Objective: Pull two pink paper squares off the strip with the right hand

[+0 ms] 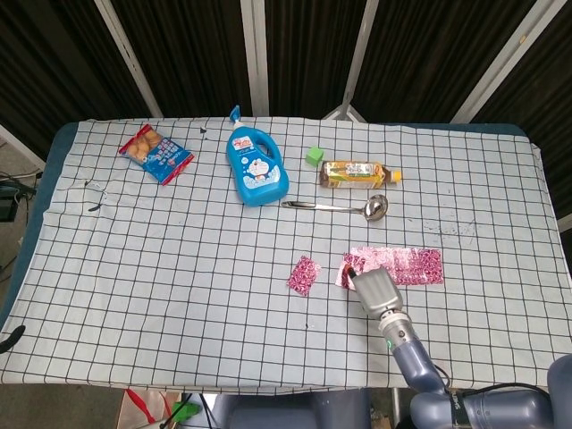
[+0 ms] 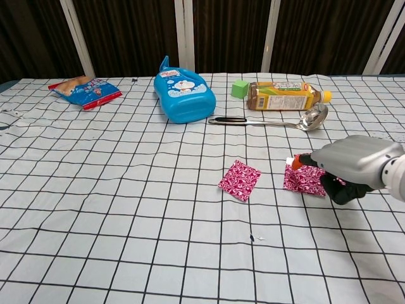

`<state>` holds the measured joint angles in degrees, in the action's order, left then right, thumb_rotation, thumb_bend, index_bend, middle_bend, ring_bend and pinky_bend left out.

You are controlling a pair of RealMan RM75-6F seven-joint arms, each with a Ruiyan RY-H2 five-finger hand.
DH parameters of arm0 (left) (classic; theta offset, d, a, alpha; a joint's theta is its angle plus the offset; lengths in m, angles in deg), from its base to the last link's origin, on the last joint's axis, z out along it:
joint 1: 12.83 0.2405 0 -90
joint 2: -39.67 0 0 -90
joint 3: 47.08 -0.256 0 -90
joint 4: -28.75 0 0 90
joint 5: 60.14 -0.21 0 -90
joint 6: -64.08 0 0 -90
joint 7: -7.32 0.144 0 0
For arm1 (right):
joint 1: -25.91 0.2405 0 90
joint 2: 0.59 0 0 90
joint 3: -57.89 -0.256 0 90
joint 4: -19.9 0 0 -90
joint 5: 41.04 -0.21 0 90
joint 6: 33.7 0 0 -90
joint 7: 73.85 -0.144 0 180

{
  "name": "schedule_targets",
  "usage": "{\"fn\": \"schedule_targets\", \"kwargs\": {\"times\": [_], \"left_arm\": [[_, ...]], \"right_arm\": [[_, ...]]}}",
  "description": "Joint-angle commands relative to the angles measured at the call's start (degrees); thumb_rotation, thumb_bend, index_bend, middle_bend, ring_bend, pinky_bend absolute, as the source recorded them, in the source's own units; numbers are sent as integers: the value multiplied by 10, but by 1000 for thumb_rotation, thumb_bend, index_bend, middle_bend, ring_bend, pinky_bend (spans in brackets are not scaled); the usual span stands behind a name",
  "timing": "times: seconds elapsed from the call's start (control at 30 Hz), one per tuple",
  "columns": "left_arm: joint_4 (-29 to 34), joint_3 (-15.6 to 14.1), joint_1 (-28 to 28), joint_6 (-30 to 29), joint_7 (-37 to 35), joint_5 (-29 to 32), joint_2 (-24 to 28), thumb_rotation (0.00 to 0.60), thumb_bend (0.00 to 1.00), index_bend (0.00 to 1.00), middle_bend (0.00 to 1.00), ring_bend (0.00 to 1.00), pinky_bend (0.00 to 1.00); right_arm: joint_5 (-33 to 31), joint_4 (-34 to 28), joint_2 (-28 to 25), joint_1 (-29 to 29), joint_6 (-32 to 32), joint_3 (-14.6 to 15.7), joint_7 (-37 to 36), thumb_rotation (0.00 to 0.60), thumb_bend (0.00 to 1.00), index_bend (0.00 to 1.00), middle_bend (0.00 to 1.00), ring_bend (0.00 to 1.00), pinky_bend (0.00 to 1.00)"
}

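**Reaching the strip's near end**

Hovering over the left end of the pink strip (image 1: 393, 265), the right hand (image 1: 376, 288) has a fingertip over that end in the head view. In the chest view the hand's grey shell (image 2: 352, 160) sits mostly to the right of the strip's end square (image 2: 305, 180), with dark fingers (image 2: 352, 191) curled below it against the paper; whether they actually pinch the square cannot be told. One loose pink square (image 1: 304, 274) lies flat on the checked cloth of the bench (image 1: 179, 268), apart from the strip and to its left. Further back stand a blue detergent bottle (image 1: 255, 170), a green cube (image 1: 314, 156), a tea bottle (image 1: 357, 173) on its side and a ladle (image 1: 344, 206) just before it. A snack packet (image 1: 155, 154) lies at the far left.
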<state>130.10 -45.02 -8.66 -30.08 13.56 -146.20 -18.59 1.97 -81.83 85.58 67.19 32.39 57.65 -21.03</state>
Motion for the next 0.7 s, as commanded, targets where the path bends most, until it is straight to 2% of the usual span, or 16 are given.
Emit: {"fn": "schedule_targets", "kwargs": {"times": [0.03, 0.7], "left_arm": [[0, 0, 0, -1, 1, 0, 0, 600, 275, 145, 0, 0, 84], [1, -1, 0, -1, 5, -2, -2, 600, 275, 146, 0, 0, 84]], "right_arm": [[3, 4, 0, -3, -3, 5, -4, 600, 851, 167, 847, 875, 695], [9, 13, 7, -7, -11, 22, -7, 600, 851, 167, 847, 875, 695]]}}
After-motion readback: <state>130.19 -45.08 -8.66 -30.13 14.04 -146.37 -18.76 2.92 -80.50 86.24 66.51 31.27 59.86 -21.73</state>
